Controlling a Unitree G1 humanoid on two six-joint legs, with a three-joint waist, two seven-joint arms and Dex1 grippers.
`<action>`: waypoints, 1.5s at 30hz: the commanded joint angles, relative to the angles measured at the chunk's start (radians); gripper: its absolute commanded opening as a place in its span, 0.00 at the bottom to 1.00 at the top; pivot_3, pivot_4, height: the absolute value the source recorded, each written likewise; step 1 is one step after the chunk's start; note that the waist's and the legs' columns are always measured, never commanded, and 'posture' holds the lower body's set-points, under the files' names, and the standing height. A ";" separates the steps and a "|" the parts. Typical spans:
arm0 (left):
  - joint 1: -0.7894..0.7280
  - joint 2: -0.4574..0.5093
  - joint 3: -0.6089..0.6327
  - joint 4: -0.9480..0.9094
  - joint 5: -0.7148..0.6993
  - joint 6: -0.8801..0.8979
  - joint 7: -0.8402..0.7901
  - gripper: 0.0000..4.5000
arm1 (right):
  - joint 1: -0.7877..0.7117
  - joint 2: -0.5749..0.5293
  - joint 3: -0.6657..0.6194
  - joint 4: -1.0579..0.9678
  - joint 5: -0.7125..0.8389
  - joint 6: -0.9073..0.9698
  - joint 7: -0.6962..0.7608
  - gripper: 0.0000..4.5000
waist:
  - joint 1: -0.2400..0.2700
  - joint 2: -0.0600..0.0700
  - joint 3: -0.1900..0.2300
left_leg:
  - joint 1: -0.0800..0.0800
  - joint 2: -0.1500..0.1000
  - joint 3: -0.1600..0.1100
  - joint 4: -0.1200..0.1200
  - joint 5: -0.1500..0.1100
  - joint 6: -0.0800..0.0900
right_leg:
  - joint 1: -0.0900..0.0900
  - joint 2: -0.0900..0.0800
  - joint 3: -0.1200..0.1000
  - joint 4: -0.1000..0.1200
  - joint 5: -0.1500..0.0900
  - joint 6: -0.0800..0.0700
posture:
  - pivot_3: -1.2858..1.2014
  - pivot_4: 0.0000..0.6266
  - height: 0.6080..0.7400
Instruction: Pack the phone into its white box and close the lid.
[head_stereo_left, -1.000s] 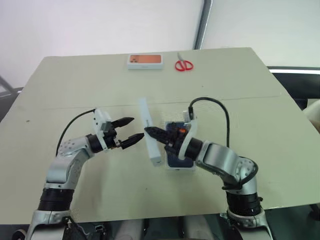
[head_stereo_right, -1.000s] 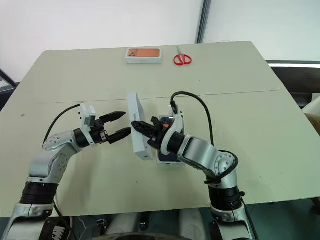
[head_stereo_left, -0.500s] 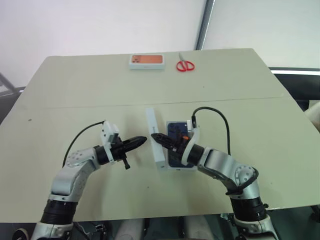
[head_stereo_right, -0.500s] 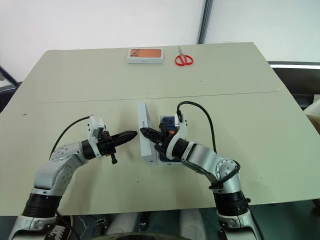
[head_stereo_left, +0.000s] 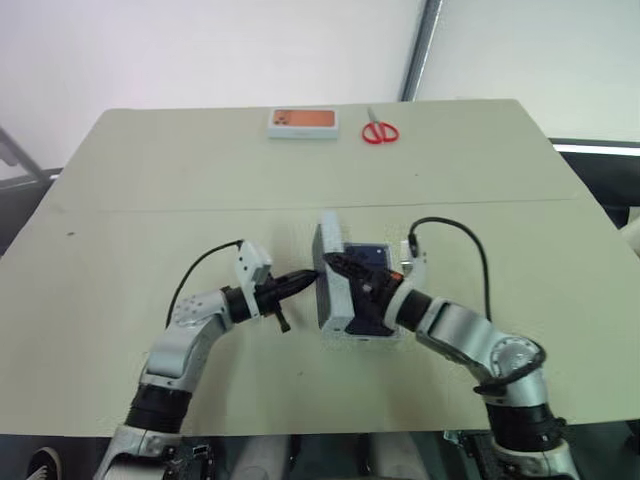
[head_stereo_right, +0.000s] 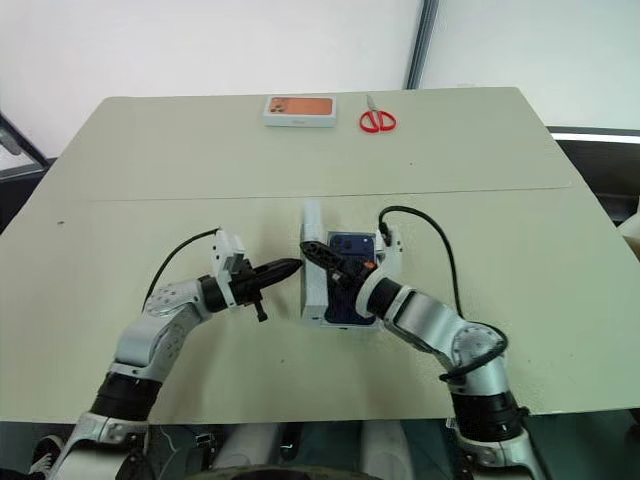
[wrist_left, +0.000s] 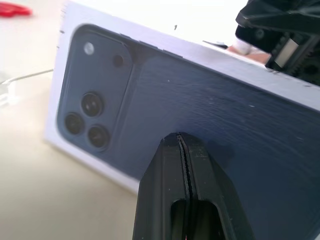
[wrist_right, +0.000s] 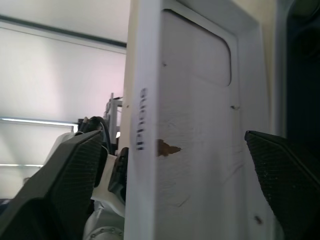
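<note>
While the lid (head_stereo_left: 330, 270) stands on edge, the left claw (head_stereo_left: 305, 279) presses it closed-tipped.

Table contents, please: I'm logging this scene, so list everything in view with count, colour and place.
Table: one, pale beige, bearing everything.
Lid: one, white with a dark blue phone printed outside, standing on edge at mid-table between the grippers.
White box: one, flat beside the lid on the right arm's side.
Phone: one, dark navy, lying in the white box.
White box with orange picture: one, far edge.
Scissors: one pair, red handles, beside it.
Left gripper: black, shut, tips against the lid's printed face.
Right gripper: black, open, fingers either side of the lid's upper edge.
</note>
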 joint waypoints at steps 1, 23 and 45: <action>-0.017 -0.021 -0.019 0.000 0.008 -0.013 0.003 0.00 | 0.013 -0.172 -0.073 -0.101 -0.115 0.058 0.150 1.00 | 0.000 0.000 0.000 | 0.000 0.000 0.000 0.000 0.000 0.000 | 0.000 0.000 0.000 0.000 0.000 0.000 | 0.52 0.24 1.00; -0.097 0.015 0.067 0.047 -0.013 0.048 0.048 0.00 | -0.011 -0.424 0.046 -0.061 -1.088 -0.103 0.703 0.01 | 0.004 -0.001 0.001 | 0.000 0.000 -0.001 0.002 0.000 0.001 | 0.002 0.000 -0.003 -0.001 0.000 0.001 | 0.52 0.24 1.00; -0.148 -0.099 -0.035 0.181 0.094 0.196 0.127 0.00 | -0.080 -0.330 0.171 -0.052 -1.465 -0.138 0.846 0.01 | 0.024 -0.001 0.001 | 0.001 -0.001 -0.002 0.003 0.000 0.000 | 0.004 0.000 -0.003 0.000 0.000 0.001 | 0.52 0.24 1.00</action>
